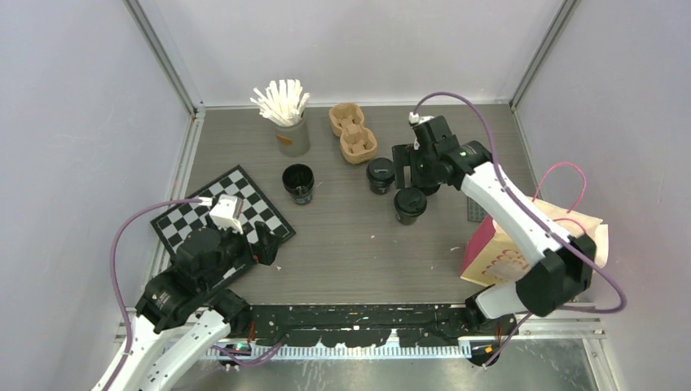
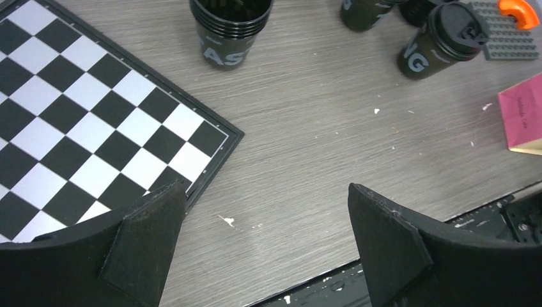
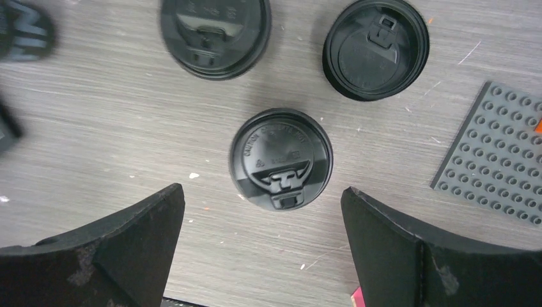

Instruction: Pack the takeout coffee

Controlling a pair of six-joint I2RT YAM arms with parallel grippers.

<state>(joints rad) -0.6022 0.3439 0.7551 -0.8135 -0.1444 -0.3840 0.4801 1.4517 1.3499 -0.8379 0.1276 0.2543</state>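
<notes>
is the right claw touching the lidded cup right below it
Apart. The right wrist view shows the right claw open around the lidded cup, with bare table showing on both sides.

1. A stack of open black paper cups (image 1: 298, 182) stands upright with no lid, pale lettering on its side, well left of the rest.
2. A lidded cup (image 3: 281, 167) stands upright; its black lid has embossed text and a sip tab.
3. A second lidded cup (image 3: 214, 35) stands near it, slightly blurred.
4. A stack of loose black lids stands beside the second cup, apart from both.
</notes>
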